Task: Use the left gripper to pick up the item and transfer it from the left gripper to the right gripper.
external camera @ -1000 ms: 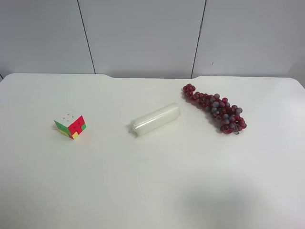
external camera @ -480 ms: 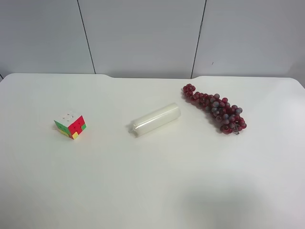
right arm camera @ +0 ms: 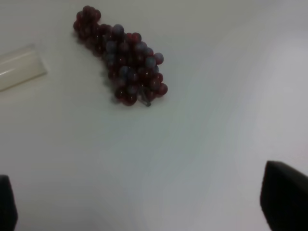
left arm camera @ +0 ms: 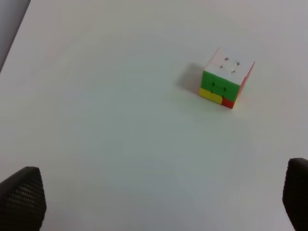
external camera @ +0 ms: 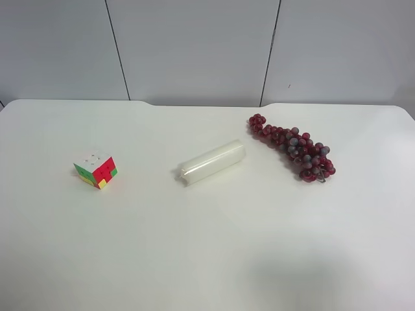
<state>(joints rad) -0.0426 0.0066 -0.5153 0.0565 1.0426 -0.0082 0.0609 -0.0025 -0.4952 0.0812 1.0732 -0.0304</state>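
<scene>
A smooth white tabletop (external camera: 207, 259) is seen, with three things laid well apart on it. A multicoloured puzzle cube (external camera: 96, 170) is set toward the left edge. A pale translucent cylinder (external camera: 213, 162) is laid midway. A bunch of dark red grapes (external camera: 292, 146) is placed toward the right edge.

Red grapes (external camera: 292, 148), seemingly, on white table (external camera: 207, 246).

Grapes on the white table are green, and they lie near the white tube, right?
No. The grapes are dark red and purple, not green; the exterior high view shows it. They do lie on the white table near the white tube.
</scene>
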